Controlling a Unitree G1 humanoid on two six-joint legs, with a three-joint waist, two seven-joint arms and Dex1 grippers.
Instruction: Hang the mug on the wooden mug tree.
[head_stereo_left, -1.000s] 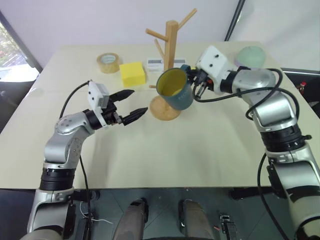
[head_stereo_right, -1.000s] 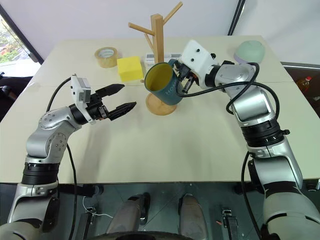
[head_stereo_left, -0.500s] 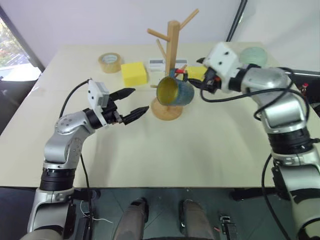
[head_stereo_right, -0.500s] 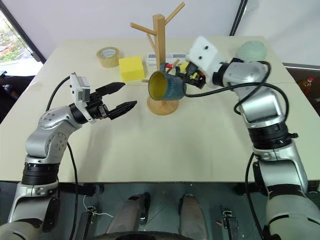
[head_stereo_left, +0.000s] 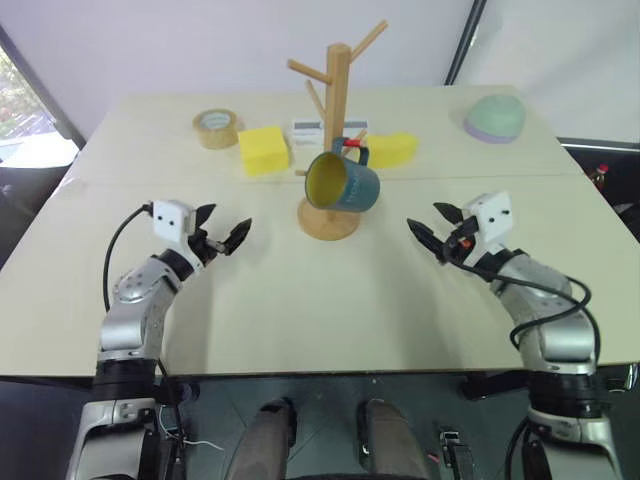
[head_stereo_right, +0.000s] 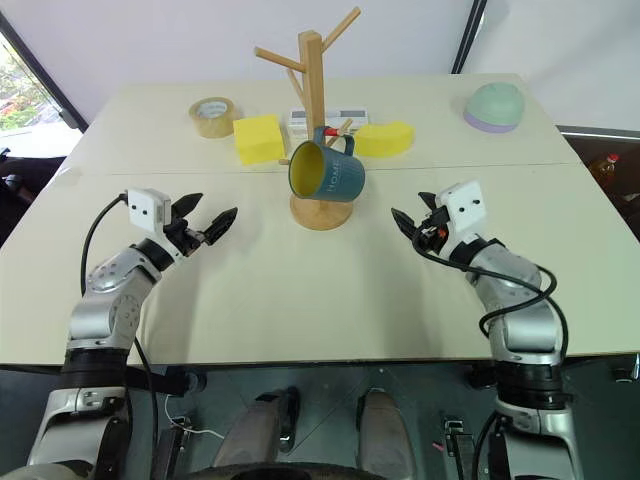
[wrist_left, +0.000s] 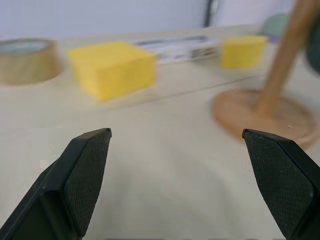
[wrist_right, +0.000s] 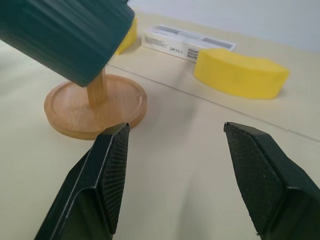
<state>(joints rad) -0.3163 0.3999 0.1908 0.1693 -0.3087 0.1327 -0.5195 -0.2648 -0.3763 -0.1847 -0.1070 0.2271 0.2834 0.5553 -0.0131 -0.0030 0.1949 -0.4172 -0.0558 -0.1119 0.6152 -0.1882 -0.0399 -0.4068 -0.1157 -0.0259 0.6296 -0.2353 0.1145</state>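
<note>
The left gripper (head_stereo_left: 222, 238) is held low over the near left part of the table (head_stereo_left: 300, 300), its two black fingers (wrist_left: 85, 180) spread apart with nothing between them. Behind it, toward the far left of the table, a roll of tape (head_stereo_left: 216, 127) is seen lying flat, and a yellow block (head_stereo_left: 263, 149) is placed just beside it.

At the middle of the table the wooden mug tree (head_stereo_left: 332, 130) is shown standing upright on its round base (head_stereo_left: 328, 219). The mug (head_stereo_left: 341, 183) is hung by its loop handle on one of the lower pegs, tilted so that the yellow inside faces forward and to the left; it is clear of the table and is touched by neither gripper. Behind the post a flat white box (head_stereo_left: 322, 128) is seen, and to its right a yellow half-round sponge (head_stereo_left: 394, 150) is laid.

The right gripper (head_stereo_left: 432, 229) is held low over the near right part of the table, well apart from the mug, its fingers (wrist_right: 107, 175) likewise spread and empty. At the far right corner a pale green dome-shaped bowl (head_stereo_left: 495, 118) is set upside down.
</note>
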